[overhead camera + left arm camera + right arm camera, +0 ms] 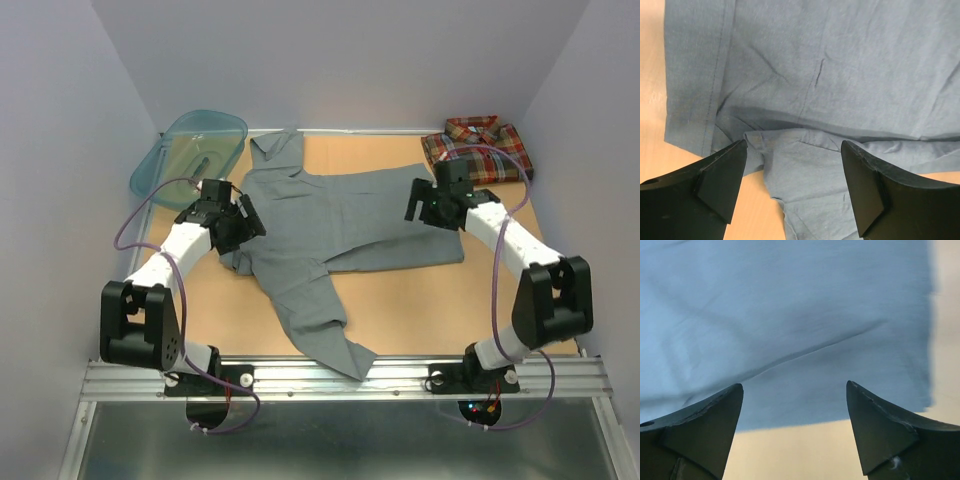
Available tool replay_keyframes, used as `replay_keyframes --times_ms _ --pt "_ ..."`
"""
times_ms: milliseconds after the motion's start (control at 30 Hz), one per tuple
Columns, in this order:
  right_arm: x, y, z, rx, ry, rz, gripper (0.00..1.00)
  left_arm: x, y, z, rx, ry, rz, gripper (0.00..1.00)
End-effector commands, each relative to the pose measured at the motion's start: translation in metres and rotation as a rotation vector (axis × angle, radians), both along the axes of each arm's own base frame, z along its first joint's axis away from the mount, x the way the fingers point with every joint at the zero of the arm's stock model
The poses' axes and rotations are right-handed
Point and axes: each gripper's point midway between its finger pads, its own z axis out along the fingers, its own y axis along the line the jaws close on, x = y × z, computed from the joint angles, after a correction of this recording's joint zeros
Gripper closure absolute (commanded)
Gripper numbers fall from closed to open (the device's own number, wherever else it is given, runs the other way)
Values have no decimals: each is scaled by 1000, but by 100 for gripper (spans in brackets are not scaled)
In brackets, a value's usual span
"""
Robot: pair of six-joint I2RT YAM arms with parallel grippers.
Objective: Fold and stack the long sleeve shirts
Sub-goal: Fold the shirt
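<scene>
Arms bend at the elbow and reach inward, we see, over the grey shirt [340, 215], spread across the middle of the worktop [430, 300]. Left claw [793, 147] hangs wide open above the shirt's left part, gripping nothing; right claw [795, 386] gapes equally empty over its right edge. Plaid shirt [478, 148] sits folded in the far right corner.

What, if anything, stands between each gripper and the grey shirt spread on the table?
Nothing visible does. The left gripper and the right gripper are both open directly over the grey shirt. The folded plaid shirt lies in the far right corner and the teal basin in the far left.
</scene>
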Motion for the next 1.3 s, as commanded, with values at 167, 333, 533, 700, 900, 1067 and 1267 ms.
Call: replay_keyframes --times_ms 167,333,533,700,900,1067,1267 --pt "-117 161 15 60 -101 685 14 -8 18 11 73 -106 15 16" --pt "-182 203 -4 96 -48 915 15 -15 37 -2 118 -102 119 16" --pt "-220 224 -22 104 28 1045 17 -9 51 -22 94 -70 250 23" --pt "-239 241 -39 83 85 1141 18 -6 49 -44 64 -24 290 34" --pt "-255 248 -57 42 125 1211 20 -22 46 -72 60 81 297 44" --pt "-257 242 -54 24 116 1216 20 -48 59 -86 82 129 344 48" --pt "-274 236 -44 16 150 1296 18 -39 67 -65 102 76 347 43"
